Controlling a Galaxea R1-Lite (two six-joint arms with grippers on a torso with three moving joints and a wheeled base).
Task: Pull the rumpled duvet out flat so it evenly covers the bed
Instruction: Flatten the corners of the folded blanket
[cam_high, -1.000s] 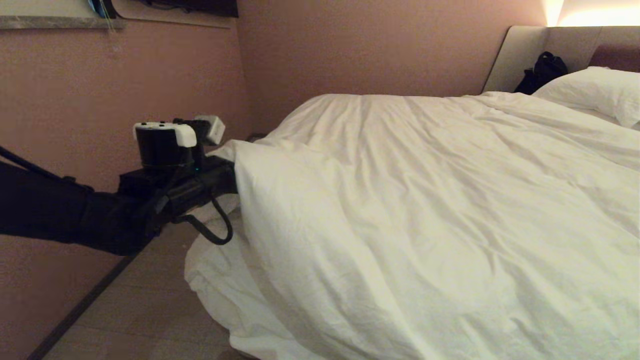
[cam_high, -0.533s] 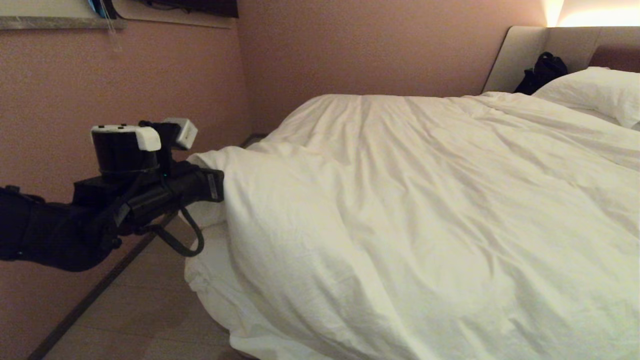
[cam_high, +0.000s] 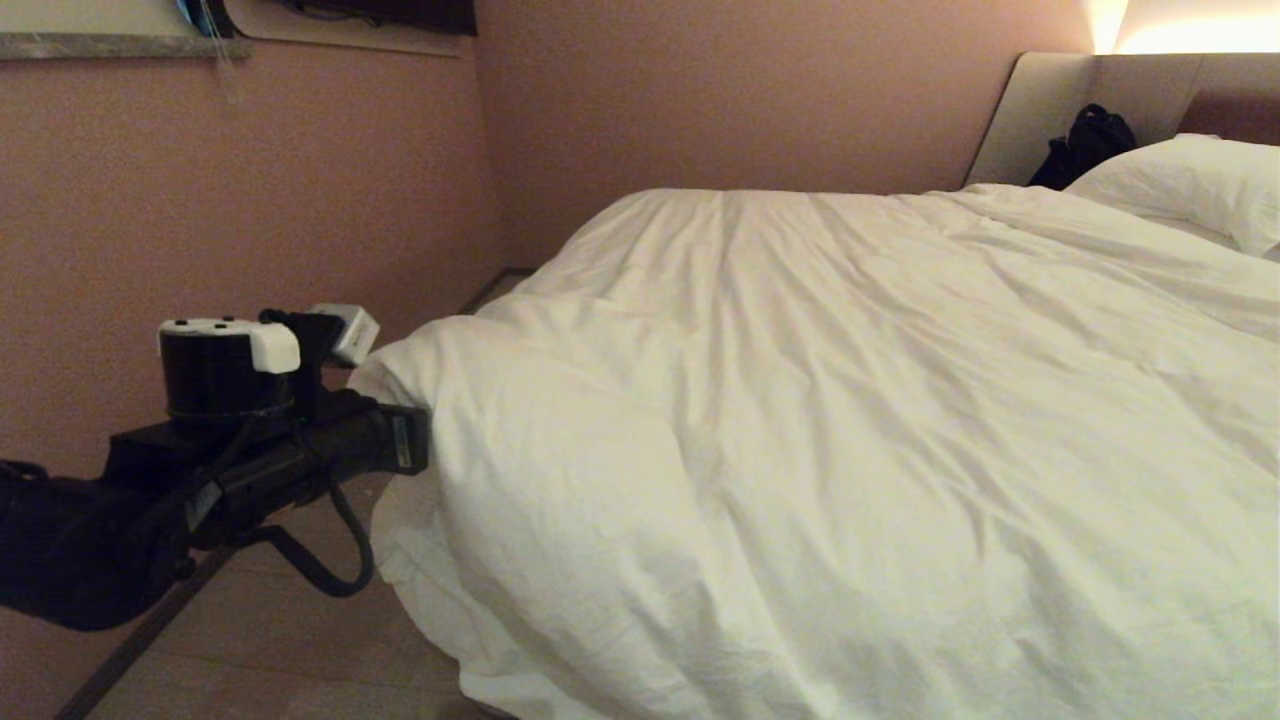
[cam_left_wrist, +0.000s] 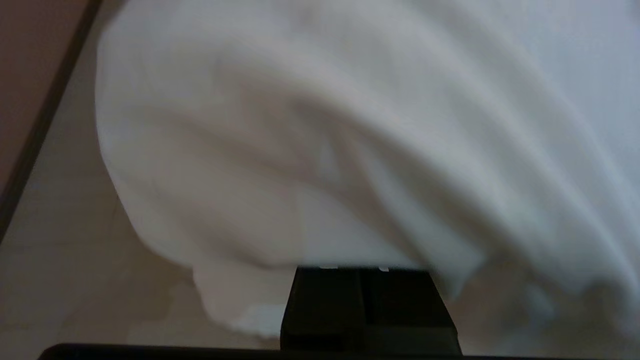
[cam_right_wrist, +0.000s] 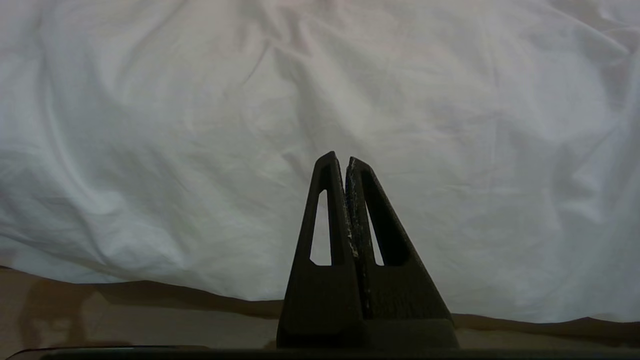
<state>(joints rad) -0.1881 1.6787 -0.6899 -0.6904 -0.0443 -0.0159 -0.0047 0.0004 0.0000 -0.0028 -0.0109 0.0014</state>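
White duvet (cam_high: 820, 440) spread over bed (cam_high: 1040, 110), corner bunched off bed's left edge above floor (cam_high: 270, 630). Left hand (cam_high: 425, 440) clamped on that corner, fingertips buried in fabric. Right hand (cam_right_wrist: 346, 165) closed, empty, hanging before duvet's draped side.

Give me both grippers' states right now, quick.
Left gripper: shut on the duvet, at its corner off the bed's foot end.
Right gripper: shut, holding nothing, fingers together in front of the duvet.

The pink wall (cam_high: 250, 200) meets a pale floor (cam_high: 290, 640) with a dark strip (cam_high: 130, 640) along it. Warm light (cam_high: 1180, 25) glows in the far corner.
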